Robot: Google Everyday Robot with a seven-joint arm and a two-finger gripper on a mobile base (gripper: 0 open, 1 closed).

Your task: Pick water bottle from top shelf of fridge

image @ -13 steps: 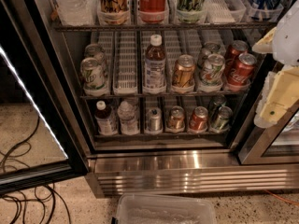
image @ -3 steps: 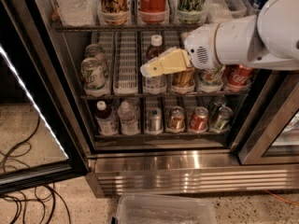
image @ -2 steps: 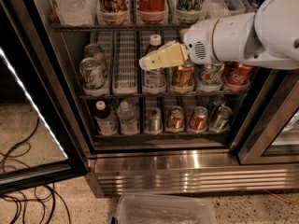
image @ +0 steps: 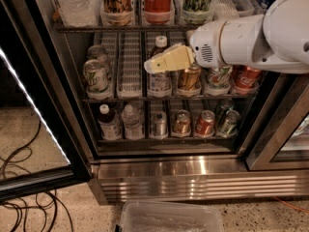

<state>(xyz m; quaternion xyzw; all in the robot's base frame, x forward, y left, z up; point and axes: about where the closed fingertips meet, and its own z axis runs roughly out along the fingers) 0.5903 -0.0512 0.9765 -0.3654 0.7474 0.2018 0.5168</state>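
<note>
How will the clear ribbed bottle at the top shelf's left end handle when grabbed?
The water bottle looks like thin ribbed plastic, so it will probably flex if squeezed hard. It stands tall on the wire top shelf, so a push high up could tip it. The claw is lower, before the middle rack.
</note>
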